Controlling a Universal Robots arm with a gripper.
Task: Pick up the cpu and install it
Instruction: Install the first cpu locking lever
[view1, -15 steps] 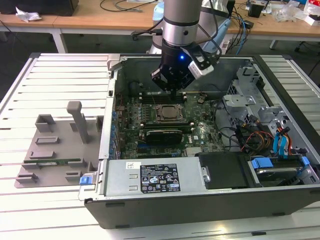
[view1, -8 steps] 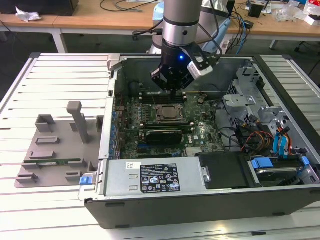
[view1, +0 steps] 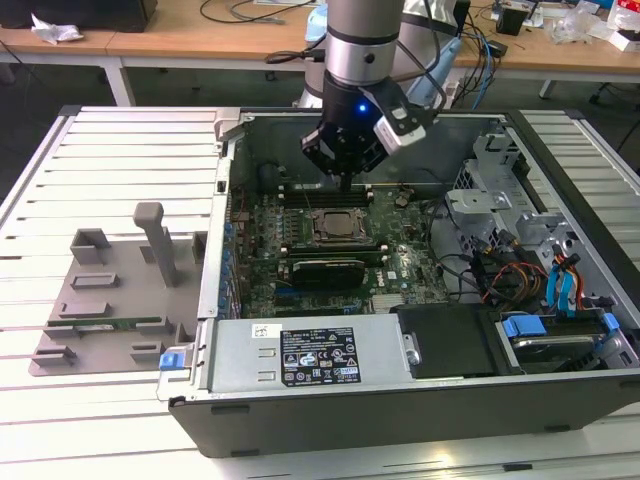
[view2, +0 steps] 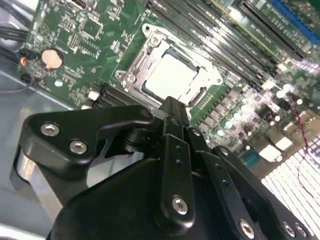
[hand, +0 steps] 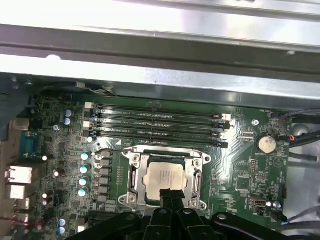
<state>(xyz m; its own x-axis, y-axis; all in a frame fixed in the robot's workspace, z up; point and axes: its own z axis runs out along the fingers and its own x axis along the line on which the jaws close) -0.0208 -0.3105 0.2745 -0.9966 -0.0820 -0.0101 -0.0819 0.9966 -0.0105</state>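
The cpu (view1: 338, 226), a small square chip with a pale silver top, lies flat in the metal-edged socket frame (hand: 132, 172) on the green motherboard inside the open computer case (view1: 560, 400). Both wrist views show the cpu (view2: 170, 75) (hand: 165, 176) seated there, uncovered. My gripper (view1: 346, 181) hangs just above the socket's far edge in the exterior view. Its black fingers (view2: 173, 111) are pressed together into one narrow tip with nothing between them. In the first wrist view the gripper (hand: 170, 194) overlaps the edge of the chip.
Rows of memory slots (hand: 155, 122) run beside the socket. A coin battery (hand: 265, 144) sits on the board. A silver power supply (view1: 300, 355), drive bays and cables (view1: 520, 270) crowd the case. A grey parts fixture (view1: 110, 300) stands at the exterior view's left.
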